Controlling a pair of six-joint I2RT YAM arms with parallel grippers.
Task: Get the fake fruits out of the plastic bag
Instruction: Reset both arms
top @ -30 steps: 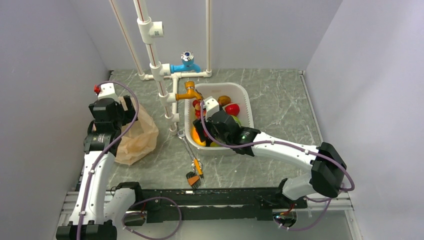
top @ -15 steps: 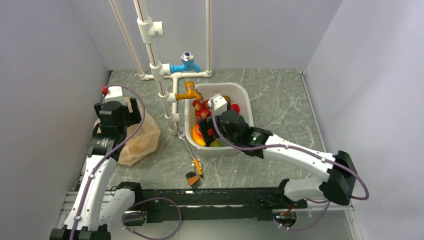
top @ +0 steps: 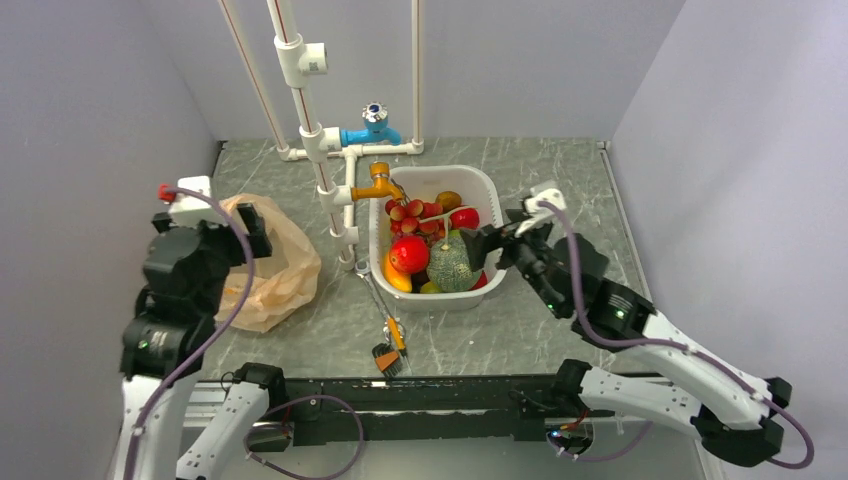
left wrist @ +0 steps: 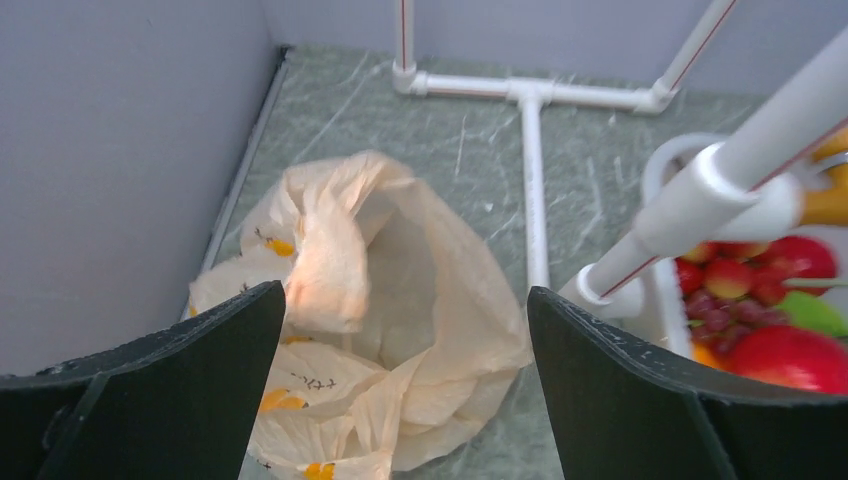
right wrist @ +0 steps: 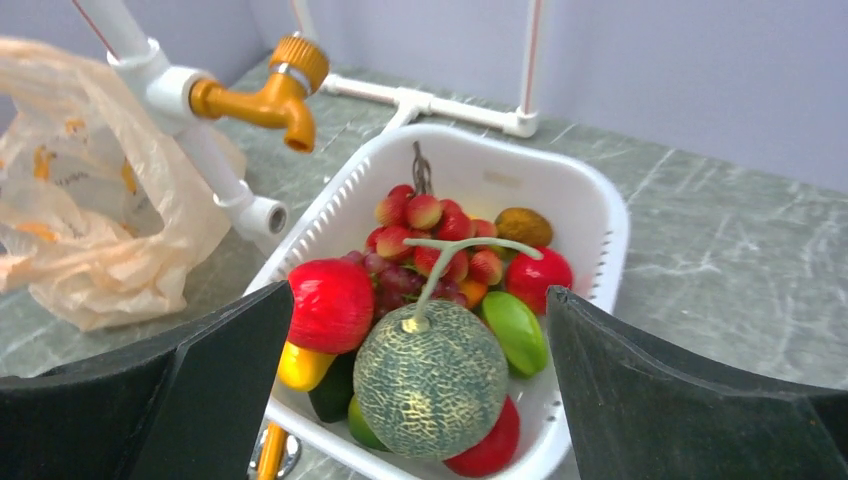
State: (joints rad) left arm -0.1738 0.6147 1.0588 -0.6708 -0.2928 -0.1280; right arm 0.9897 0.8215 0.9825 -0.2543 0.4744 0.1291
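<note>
The plastic bag (top: 272, 268) lies slack and crumpled at the left. In the left wrist view the plastic bag (left wrist: 400, 290) gapes open and no fruit shows inside. The netted melon (top: 451, 265) (right wrist: 430, 382), the red grapes (top: 415, 214) (right wrist: 425, 235) and the large red fruit (top: 409, 254) (right wrist: 330, 303) rest in the white basin (top: 490, 193) (right wrist: 612, 225). My left gripper (top: 243, 232) (left wrist: 405, 292) hovers open above the bag, holding nothing. Just right of the basin, my right gripper (top: 497, 233) (right wrist: 420, 292) is open and empty, facing the melon.
White pipes with an orange tap (top: 378, 184) (right wrist: 268, 95) stand between bag and basin, with a blue valve (top: 371, 128) behind. A yellow banana (top: 396, 281), green mangoes and small tomatoes fill the basin. A long-handled brush (top: 386, 335) lies in front. Grey walls close both sides.
The right gripper has opened fully and drawn back up and right out of the basin, uncovering the melon there. The left gripper has lifted back from the bag toward the near left.
</note>
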